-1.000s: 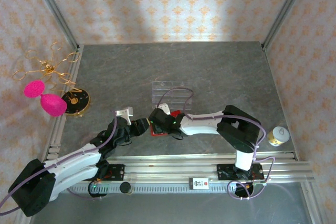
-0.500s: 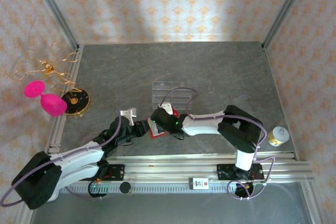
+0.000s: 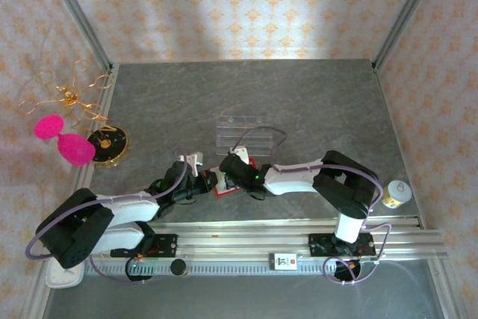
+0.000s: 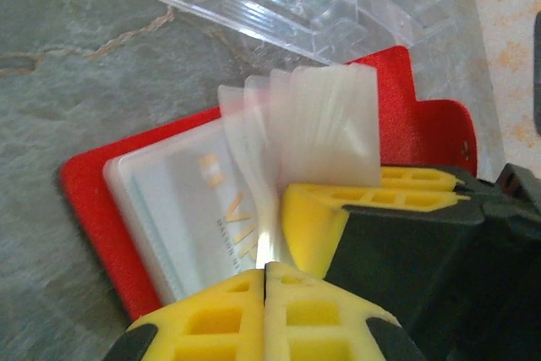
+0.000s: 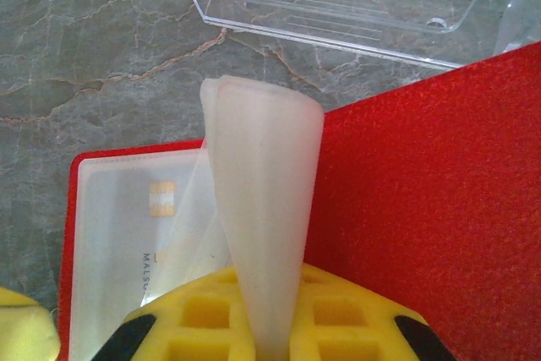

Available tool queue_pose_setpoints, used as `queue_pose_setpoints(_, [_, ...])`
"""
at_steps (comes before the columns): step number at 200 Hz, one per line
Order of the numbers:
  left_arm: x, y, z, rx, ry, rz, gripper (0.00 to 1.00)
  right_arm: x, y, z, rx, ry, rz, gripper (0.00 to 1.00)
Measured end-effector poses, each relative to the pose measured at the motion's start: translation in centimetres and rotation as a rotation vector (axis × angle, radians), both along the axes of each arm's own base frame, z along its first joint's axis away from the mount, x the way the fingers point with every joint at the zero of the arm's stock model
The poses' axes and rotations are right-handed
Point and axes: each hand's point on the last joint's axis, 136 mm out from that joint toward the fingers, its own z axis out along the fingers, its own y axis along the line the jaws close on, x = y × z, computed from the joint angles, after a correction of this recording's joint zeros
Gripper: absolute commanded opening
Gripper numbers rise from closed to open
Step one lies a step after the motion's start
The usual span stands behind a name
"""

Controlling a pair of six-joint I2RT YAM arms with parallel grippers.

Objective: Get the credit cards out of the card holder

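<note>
Left hand (image 4: pixel 265 272) low, pinching clear sleeve (image 4: pixel 247 141) of card holder (image 5: pixel 406 192); right hand (image 5: pixel 262 331) opposite, clenched on sleeve bundle (image 5: pixel 262 175).

The credit card (image 5: pixel 127 234) reads partly "MALS".

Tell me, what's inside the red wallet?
The open red wallet holds clear plastic sleeves, fanned upward. One whitish card with a gold chip lies flat in a sleeve. Whether the raised sleeves hold more cards I cannot tell: they are cloudy and bunched together.
</note>
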Motion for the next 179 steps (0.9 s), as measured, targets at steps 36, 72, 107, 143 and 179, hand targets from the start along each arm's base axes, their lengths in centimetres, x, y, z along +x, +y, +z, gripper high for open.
queue_pose_setpoints(36, [1.2,0.0,-0.8,0.05,0.016,0.026,0.0,-0.2,0.0,0.0,0.016,0.005,0.006,0.0])
queue_pose_setpoints(72, [1.9,-0.1,-1.9,0.103,0.041,0.034,0.0,-0.8,-0.2,0.1,0.035,0.022,0.013,0.2])
queue_pose_setpoints(107, [2.4,-0.9,-1.9,0.105,0.041,0.01,0.0,-2.0,-1.0,0.5,0.056,0.038,0.026,0.43])
queue_pose_setpoints(143, [1.7,-2.8,-1.6,0.105,0.054,-0.062,0.0,-2.6,-2.7,3.2,0.125,0.002,-0.003,0.47])
queue_pose_setpoints(179, [1.2,-5.3,-1.1,0.093,0.073,-0.146,0.0,-2.3,-4.5,6.3,0.205,-0.058,-0.068,0.48])
